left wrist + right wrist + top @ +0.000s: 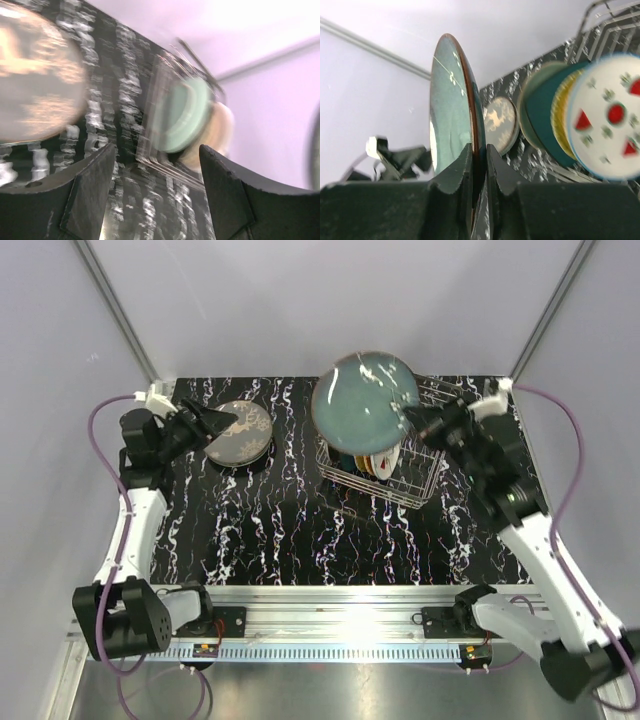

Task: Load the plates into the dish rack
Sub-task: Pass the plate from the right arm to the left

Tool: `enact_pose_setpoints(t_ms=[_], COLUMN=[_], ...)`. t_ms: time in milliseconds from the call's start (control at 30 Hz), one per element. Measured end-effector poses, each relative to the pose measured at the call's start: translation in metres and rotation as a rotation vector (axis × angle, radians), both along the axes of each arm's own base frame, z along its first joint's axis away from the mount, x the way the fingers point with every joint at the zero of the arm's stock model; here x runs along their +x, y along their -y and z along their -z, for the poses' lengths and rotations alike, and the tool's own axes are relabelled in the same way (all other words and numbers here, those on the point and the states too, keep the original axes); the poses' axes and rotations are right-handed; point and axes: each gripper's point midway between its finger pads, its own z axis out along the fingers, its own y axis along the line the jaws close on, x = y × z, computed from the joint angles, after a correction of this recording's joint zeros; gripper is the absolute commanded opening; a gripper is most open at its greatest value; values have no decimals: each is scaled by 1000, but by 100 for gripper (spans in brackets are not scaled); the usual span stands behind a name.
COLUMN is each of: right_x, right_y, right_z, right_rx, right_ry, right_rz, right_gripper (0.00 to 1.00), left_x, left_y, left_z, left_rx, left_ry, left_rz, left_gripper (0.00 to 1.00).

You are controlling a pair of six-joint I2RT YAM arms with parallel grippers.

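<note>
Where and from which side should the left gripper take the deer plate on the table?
Probably by its left rim, coming in low from the left. The deer plate lies face up, wide and thin, so only its edge fits the open left gripper.

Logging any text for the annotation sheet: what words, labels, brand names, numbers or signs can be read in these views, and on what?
No readable text in any view.
Deer plate: a picture only, no lettering.
Strawberry plate: red shapes only, blurred.
Orange tags on the front rail: too small to read.
</note>
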Motion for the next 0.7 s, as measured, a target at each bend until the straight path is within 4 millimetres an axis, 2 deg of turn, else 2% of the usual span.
enact_pose_setpoints(t_ms=[100,133,233,300,367,467,700], right_x=[-38,-50,-83,-101,-113,-126,-135], right_y=[17,19,19,17,14,6,-13], right_z=[20,30,61,77,86,97,119], right_rx=[-33,-42,-66,-82,-90,-82,-51], right_ry=[11,6,-15,-28,-23,-6,12], right_rz=[-15,-31,-104,-157,-203,-279,-411], right_gripper=[0,0,0,0,0,0,0], left_x=[-12,-19,-51,-72,-86,-93,-113], left_y=[40,60,114,136,142,141,154], left_z=[-11,-13,-18,-23,-29,-33,10], left_rx=[-19,-5,45,70,84,89,90], left_ry=[46,59,92,117,145,167,52], left_rz=[158,222,408,491,526,534,606], left_gripper=[72,72,74,75,75,75,77])
